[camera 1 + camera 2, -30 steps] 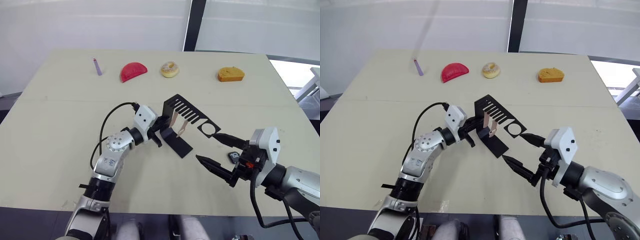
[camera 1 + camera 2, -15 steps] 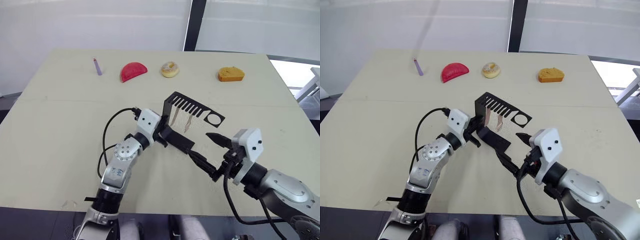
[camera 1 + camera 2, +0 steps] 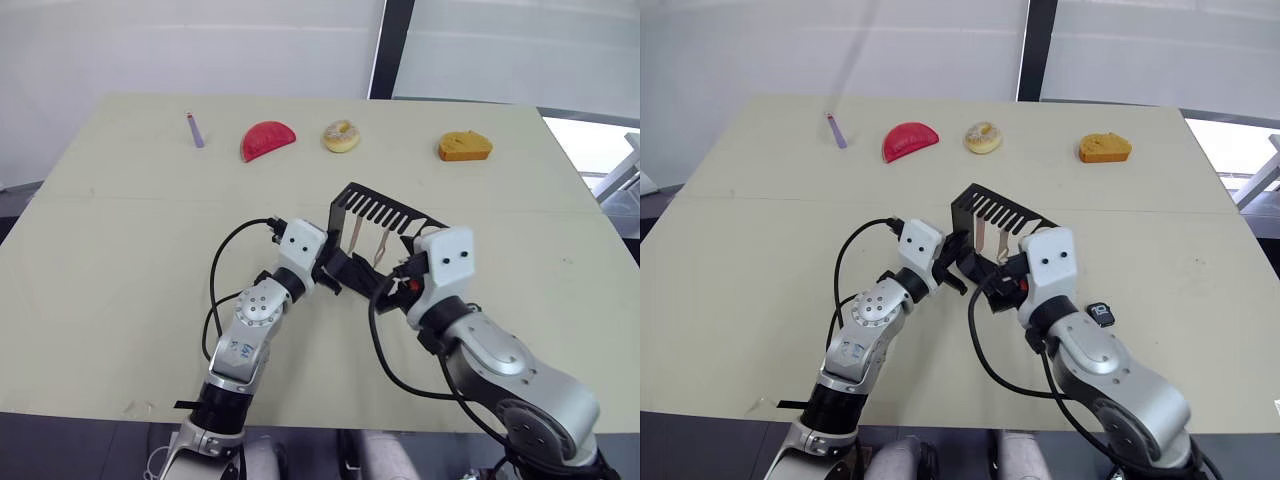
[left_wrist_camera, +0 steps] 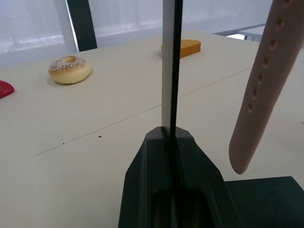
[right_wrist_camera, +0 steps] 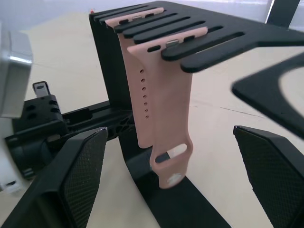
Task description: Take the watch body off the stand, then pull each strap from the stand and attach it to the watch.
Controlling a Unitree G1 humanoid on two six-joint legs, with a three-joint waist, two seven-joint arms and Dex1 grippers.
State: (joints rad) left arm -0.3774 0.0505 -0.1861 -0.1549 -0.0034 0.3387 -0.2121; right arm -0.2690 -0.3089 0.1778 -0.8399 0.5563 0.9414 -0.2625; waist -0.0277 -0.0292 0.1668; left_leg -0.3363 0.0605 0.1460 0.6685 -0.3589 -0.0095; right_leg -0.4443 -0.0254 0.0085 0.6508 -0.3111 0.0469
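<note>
Left gripper [image 3: 952, 262]: clamps your stand [image 3: 985, 207] upright.
Right gripper [image 5: 171, 156]: open, straddling straps [image 5: 161, 109].
Watch [image 3: 1100, 314]: on table [image 3: 760, 250], behind your right arm.

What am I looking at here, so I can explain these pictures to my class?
This is a humanoid robot with two arms, each ending in a two-fingered gripper. Two pictures come from cameras in its head, looking down over a table. The other two come from a camera on each wrist, looking along the fingers.

The left gripper is clamped on the upright back of a black metal stand. Two pink watch straps hang from its slotted top. The right gripper is open, one finger on each side of a strap.

The small black watch body lies on the table. At the far side lie a purple stick, a red half-round piece, a doughnut and an orange bread-like piece.
</note>
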